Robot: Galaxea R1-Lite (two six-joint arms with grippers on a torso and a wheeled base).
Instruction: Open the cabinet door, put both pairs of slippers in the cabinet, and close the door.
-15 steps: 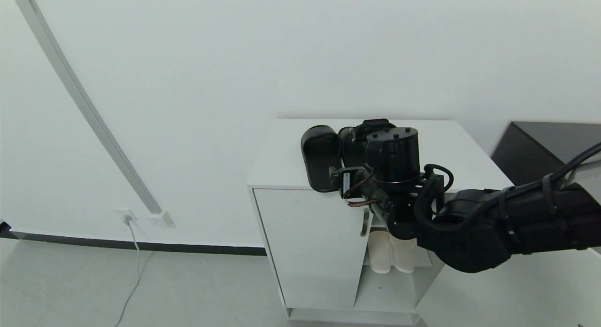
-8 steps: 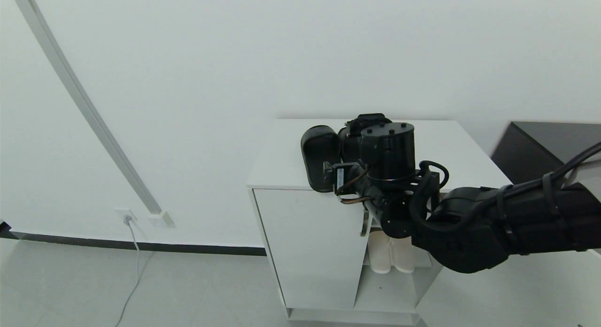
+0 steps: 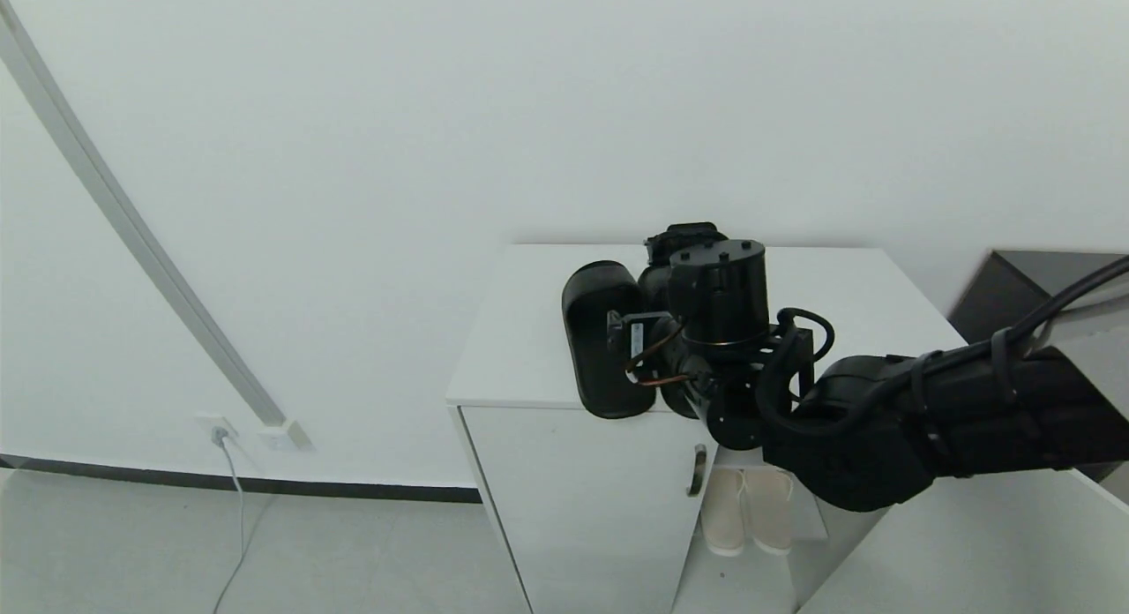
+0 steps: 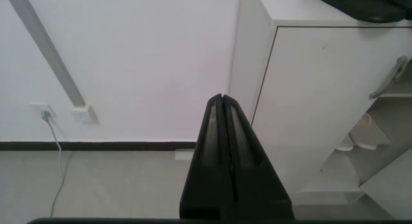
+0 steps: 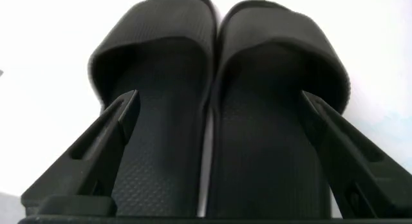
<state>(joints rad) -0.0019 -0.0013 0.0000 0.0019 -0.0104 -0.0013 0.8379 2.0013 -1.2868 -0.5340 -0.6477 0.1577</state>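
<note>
A pair of black slippers [image 3: 600, 340] lies on the white cabinet's top [image 3: 520, 349], its near end just over the front edge. My right gripper [image 5: 219, 98] is open with one finger along each outer side of the pair [image 5: 215, 89]; I cannot tell whether the pads touch. A pair of white slippers [image 3: 750, 508] stands on a shelf in the open right half of the cabinet. The left door [image 3: 582, 499] is closed, with its handle [image 3: 697, 470] at its right edge. My left gripper [image 4: 222, 98] is shut and empty, off to the left of the cabinet.
The cabinet's right door [image 3: 970, 552] stands swung open toward me at the lower right. A dark piece of furniture [image 3: 997, 288] sits right of the cabinet. A wall socket and cable [image 3: 216, 433] are at the lower left, with bare floor around them.
The head camera has shifted, so the cabinet sits lower and larger. My right arm edged slightly left and farther over the black slippers. The slippers have not moved on the cabinet.
</note>
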